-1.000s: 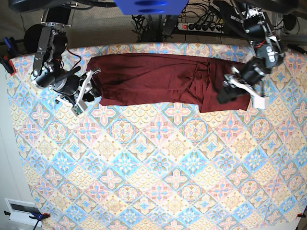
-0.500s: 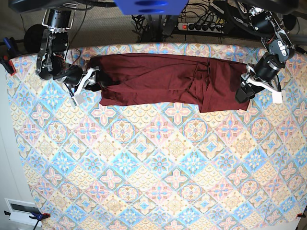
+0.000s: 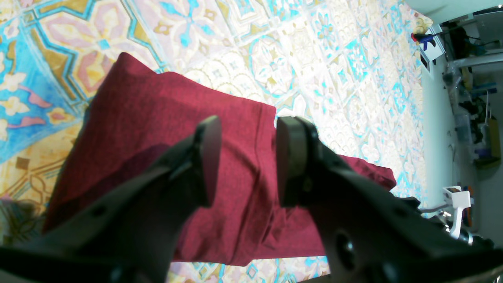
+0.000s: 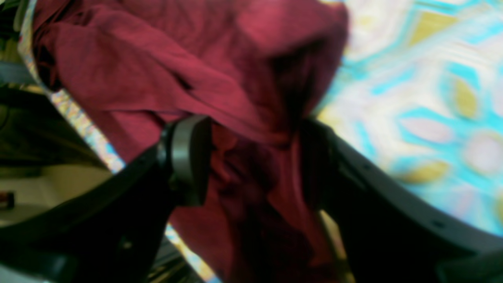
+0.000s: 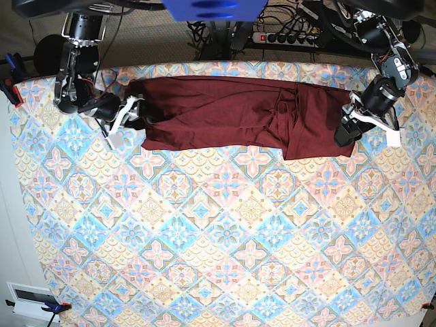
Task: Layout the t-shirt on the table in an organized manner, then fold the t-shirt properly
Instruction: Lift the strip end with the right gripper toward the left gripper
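While both grippers sit at its ends, the t-shirt (image 5: 231, 112) lies as a folded band along the table's (image 5: 218, 245) upper edge.
Left gripper (image 3: 245, 157), frame right: jaws apart over cloth, holding nothing. Right gripper (image 4: 251, 165), frame left: jaws wide, bunched fabric between, grip unclear.

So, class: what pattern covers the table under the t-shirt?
Pastel blue, pink and cream diamond tiles with floral motifs cover the table, clearest in the base view.

No readable text, label, brand or number anywhere — not on the t-shirt (image 5: 231, 112), nor on the table (image 5: 225, 238) — only floral tiles.
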{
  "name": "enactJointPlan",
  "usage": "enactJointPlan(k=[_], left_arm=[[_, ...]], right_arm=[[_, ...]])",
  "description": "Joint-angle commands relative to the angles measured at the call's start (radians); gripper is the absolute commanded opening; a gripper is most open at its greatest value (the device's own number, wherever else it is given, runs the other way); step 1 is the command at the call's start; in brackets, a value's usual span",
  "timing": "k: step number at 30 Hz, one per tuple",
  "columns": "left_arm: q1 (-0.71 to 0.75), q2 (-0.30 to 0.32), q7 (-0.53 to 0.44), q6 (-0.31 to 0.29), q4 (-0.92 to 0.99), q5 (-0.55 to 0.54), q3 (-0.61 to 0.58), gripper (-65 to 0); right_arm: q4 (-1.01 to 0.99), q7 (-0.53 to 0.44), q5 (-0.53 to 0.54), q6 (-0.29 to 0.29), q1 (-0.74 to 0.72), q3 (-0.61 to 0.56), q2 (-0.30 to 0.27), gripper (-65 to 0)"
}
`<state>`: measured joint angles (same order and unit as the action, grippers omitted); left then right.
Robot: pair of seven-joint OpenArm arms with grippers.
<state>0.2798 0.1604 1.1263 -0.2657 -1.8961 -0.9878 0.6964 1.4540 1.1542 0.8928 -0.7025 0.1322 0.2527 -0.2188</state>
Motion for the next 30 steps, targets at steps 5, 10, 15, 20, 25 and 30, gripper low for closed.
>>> enactJointPlan(k=[5, 10, 15, 20, 25, 30], left_arm=[[-0.003, 0.011, -0.013, -0.007, -0.015, -0.023, 0.003, -44.1], [-0.003, 0.011, -0.013, -0.007, -0.015, -0.023, 0.006, -44.1], [-0.004, 0.011, -0.016, -0.007, -0.015, -0.023, 0.006, -44.1], [-0.007, 0.011, -0.019, -0.007, -0.015, -0.023, 0.006, -44.1], [-0.009, 0.011, -0.021, -0.007, -0.015, -0.023, 0.007, -44.1], [-0.011, 0.028, -0.021, -0.007, 0.008, -0.023, 0.007, -44.1]], right_arm=[[0.006, 0.027, 0.067, 0.004, 0.002, -0.105, 0.002, -30.3], [-0.002, 0.023, 0.067, 0.004, 0.002, -0.117, 0.003, -30.3], [-0.003, -0.024, 0.067, 0.004, -0.003, -0.117, 0.003, -36.0], [-0.003, -0.043, 0.067, 0.004, -0.012, -0.103, 0.003, -60.3], [-0.003, -0.085, 0.067, 0.004, -0.038, -0.019, 0.003, -64.1], [-0.005, -0.089, 0.05, 0.004, -0.042, 0.087, -0.004, -65.0]])
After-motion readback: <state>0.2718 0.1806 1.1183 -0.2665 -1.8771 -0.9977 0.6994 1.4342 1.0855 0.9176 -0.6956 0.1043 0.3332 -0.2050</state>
